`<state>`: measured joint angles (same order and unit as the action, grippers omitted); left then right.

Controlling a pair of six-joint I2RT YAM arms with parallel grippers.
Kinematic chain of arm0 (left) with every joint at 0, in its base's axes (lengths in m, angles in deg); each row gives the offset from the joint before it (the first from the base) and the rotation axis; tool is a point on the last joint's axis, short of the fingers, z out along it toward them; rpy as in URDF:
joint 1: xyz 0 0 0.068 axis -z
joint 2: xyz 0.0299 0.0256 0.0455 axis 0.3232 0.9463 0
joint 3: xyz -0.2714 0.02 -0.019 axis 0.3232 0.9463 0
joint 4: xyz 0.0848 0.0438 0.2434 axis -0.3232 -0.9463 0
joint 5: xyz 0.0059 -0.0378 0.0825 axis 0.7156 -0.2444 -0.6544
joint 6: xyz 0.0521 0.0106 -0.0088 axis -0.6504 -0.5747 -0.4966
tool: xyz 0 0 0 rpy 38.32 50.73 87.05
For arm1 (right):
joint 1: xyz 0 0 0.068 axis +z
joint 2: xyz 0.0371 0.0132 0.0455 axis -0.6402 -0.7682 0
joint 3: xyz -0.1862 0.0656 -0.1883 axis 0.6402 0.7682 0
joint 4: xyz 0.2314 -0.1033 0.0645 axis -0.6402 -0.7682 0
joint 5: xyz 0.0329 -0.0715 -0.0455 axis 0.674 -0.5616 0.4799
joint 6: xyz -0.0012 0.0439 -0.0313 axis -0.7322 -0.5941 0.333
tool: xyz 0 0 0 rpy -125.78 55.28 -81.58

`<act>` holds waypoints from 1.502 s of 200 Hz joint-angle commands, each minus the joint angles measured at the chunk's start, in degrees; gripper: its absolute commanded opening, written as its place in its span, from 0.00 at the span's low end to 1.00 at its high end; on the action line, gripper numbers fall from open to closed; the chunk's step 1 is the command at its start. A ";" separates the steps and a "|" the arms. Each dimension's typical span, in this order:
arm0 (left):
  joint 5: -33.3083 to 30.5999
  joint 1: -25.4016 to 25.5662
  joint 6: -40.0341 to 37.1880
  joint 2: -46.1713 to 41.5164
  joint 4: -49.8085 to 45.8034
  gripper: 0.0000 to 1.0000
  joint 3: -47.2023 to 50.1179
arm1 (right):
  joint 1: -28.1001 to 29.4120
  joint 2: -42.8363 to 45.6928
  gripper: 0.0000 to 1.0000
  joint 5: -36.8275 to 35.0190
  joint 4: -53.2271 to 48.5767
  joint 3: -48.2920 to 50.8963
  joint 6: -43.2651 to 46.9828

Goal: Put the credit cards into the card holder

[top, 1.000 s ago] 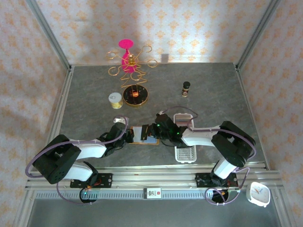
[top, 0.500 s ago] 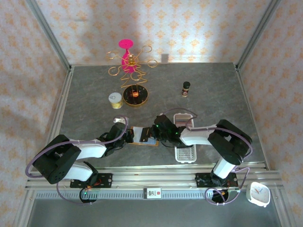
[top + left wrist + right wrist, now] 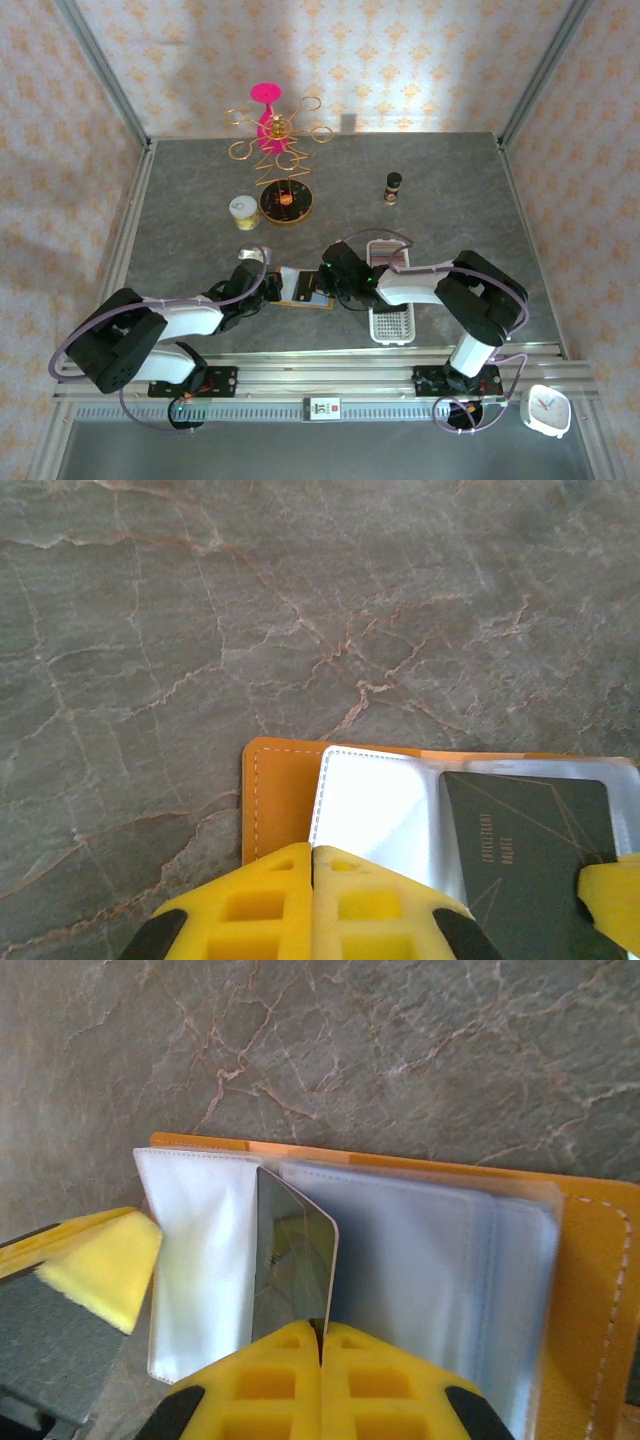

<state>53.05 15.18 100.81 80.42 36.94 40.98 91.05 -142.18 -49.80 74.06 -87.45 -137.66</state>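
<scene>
The orange card holder [image 3: 300,297] lies open near the table's front edge, its clear inner pockets [image 3: 440,1260] facing up. My right gripper [image 3: 322,1332] is shut on a grey credit card [image 3: 290,1260], held on edge over the pockets at the fold. From the left wrist view the card [image 3: 530,850] looks dark, with a right fingertip [image 3: 610,895] at its corner. My left gripper [image 3: 312,852] is shut, its tips against the holder's near edge where the orange cover [image 3: 275,795] meets a white sleeve [image 3: 375,800]. In the top view the left gripper [image 3: 272,287] and right gripper [image 3: 322,285] face each other across the holder.
A long white slotted tray [image 3: 392,300] lies just right of the holder, under the right arm. Farther back stand a gold dish [image 3: 287,203], a small tin [image 3: 243,210], a pink and gold wire stand [image 3: 272,125] and a small dark bottle [image 3: 393,186].
My right gripper has moved down a little with the card, over the open holder. The left gripper has stayed at the holder's left side.
</scene>
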 commanded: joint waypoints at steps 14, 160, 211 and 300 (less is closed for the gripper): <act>-1.29 0.32 -0.87 -2.46 0.07 0.06 1.15 | 0.35 -0.84 0.00 -0.57 -4.39 -0.57 0.46; -0.33 0.41 -1.31 3.41 -3.01 0.21 -1.92 | 1.66 -2.29 0.00 0.33 -2.51 -2.31 2.37; -0.06 0.41 -1.13 4.13 -3.48 0.17 -2.27 | 1.67 -1.22 0.00 1.75 1.45 -0.86 -0.20; -0.20 0.50 -0.77 3.04 -3.50 0.16 -1.90 | 1.50 -4.12 0.00 -0.63 0.41 -4.11 -1.02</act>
<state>49.70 15.27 100.40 82.39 34.41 40.02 92.23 -145.40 -48.40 75.44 -90.16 -138.29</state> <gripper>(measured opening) 0.169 0.050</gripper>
